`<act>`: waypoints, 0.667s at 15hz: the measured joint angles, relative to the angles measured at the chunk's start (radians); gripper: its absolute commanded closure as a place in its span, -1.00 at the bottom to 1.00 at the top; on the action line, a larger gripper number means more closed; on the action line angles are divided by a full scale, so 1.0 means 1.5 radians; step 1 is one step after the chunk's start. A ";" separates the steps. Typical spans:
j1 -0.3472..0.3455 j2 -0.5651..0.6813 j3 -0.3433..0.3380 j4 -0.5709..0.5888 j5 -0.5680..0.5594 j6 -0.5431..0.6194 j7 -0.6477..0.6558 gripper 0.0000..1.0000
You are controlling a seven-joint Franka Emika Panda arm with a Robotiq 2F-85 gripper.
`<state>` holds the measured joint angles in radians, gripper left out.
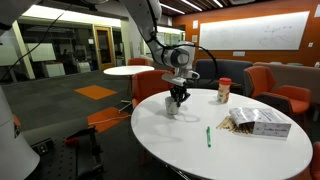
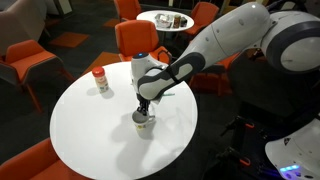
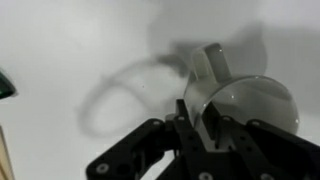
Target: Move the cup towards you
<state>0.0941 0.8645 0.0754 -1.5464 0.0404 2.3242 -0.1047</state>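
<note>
The cup [image 2: 144, 123] is a small light grey mug with a side handle, standing on the round white table [image 2: 90, 130]. It also shows in an exterior view [image 1: 173, 108] and in the wrist view [image 3: 245, 105]. My gripper [image 2: 143, 108] comes down from above and is shut on the cup's rim. In the wrist view the fingers [image 3: 200, 120] pinch the cup's wall, one finger inside and one outside. The handle [image 3: 213, 62] points away from the fingers.
A red-lidded jar [image 2: 100, 79] with tan contents stands further back on the table, also seen in an exterior view [image 1: 224, 90]. A white box [image 1: 262, 122] and a green pen [image 1: 208, 136] lie on the table. Orange chairs [image 2: 135, 38] surround it.
</note>
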 measured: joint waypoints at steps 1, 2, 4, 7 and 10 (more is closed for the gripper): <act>-0.003 0.000 0.000 0.000 0.000 -0.007 0.000 1.00; -0.006 0.000 0.000 0.001 0.001 -0.013 0.000 1.00; -0.015 0.000 0.000 0.002 0.004 -0.024 -0.001 1.00; -0.028 -0.003 0.000 0.003 0.004 -0.025 -0.005 1.00; -0.049 -0.024 0.001 -0.004 0.004 -0.028 -0.021 1.00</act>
<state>0.0209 0.8289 0.0767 -1.5524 0.0468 2.2828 -0.1360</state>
